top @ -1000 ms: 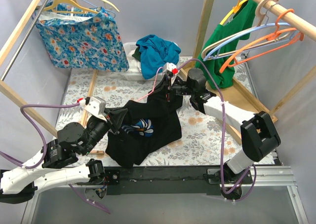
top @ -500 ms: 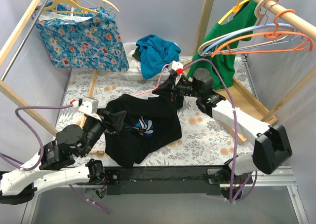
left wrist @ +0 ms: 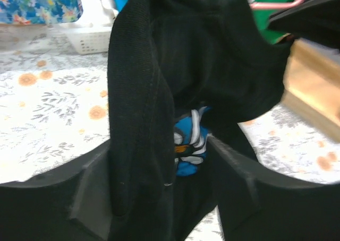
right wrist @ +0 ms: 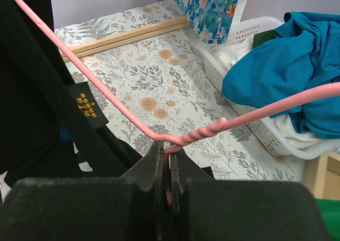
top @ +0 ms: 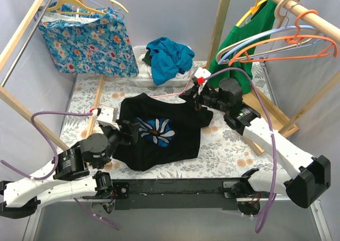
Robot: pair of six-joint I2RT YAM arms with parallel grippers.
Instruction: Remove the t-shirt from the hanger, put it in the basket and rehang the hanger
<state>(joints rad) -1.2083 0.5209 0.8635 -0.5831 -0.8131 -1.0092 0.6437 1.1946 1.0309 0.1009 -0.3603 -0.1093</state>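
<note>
From above, the black t-shirt (top: pixel 159 137) hangs stretched over the tabletop (top: pixel 226 145) between the two arms, its flower print facing up. The right end effector (top: pixel 201 95) holds the pink hanger (top: pixel 170 94) at the collar end. The left end effector (top: pixel 127 132) is open around the shirt's opposite side, not yet gripping it. I'd say they're in the middle of pulling the shirt off: the wire is partly showing above the collar, but the fabric hasn't come free.

The left wrist view shows the left end effector (left wrist: pixel 164 198) with a thick fold of the t-shirt (left wrist: pixel 143 92) between its fingers (left wrist: pixel 90 193), but they're still apart, so it isn't gripping the cloth yet.

In the right wrist view, the right end effector (right wrist: pixel 166 151) is pinched narrow on the hanger (right wrist: pixel 207 129), just below the twisted neck. One wire shoulder runs up along the edge of the t-shirt (right wrist: pixel 26 92), and the neck label (right wrist: pixel 87 111) shows just beneath it.

Next, to my eye, the arms need to draw further apart, or the hanger needs tilting, so that shoulder slips out through the collar.

Behind the hanger, the white basket (right wrist: pixel 249 34) with a teal cloth (right wrist: pixel 287 66) heaped in it sits close. The green shirt (top: pixel 239 55) and spare hangers (top: pixel 276 42) hang near the right arm, so a wide swing that way could snag.
</note>
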